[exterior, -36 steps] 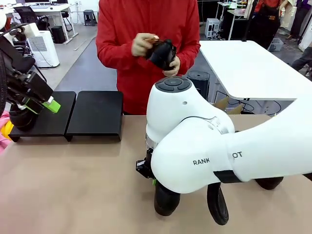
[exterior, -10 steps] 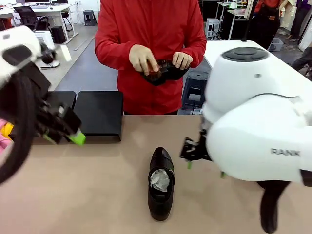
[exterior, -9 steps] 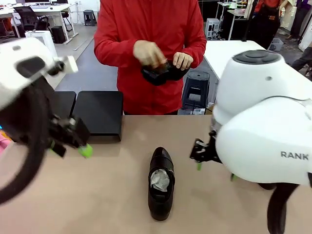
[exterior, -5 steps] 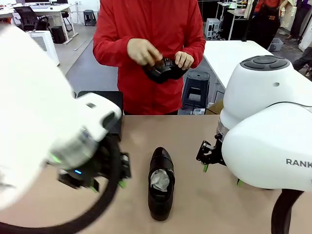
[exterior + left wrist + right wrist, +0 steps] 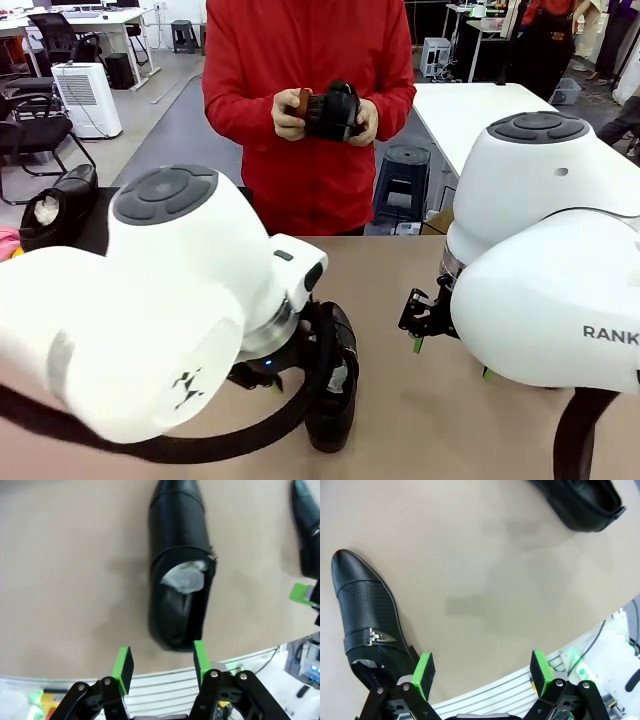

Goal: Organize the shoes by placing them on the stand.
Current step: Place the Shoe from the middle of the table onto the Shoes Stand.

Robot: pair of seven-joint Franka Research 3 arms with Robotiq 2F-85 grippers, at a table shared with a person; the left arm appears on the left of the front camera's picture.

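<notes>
One shoe [image 5: 177,540] is lying flat on the worktop [image 5: 65,555], near the middle of the near edge. Its heel is turned toward that edge, and white paper is stuffed inside. The left fingers [image 5: 122,664] are being held apart just above the heel end, and nothing is being gripped.

A second shoe [image 5: 62,205] is already sitting on the stand [image 5: 98,228], by the far left corner. A third shoe [image 5: 370,615] is lying further to the right. It is near the right fingers [image 5: 423,672], which are being held wide apart and empty. A fourth shoe [image 5: 335,110] is being held up beyond the far edge in the person's hands [image 5: 288,112], along with a small brown brush [image 5: 303,103].

The step in hand looks to be the grab of the middle shoe. Next, the left fingers probably need to be lowered around the heel and squeezed shut on it. Then the shoe can be lifted and carried to the stand.
</notes>
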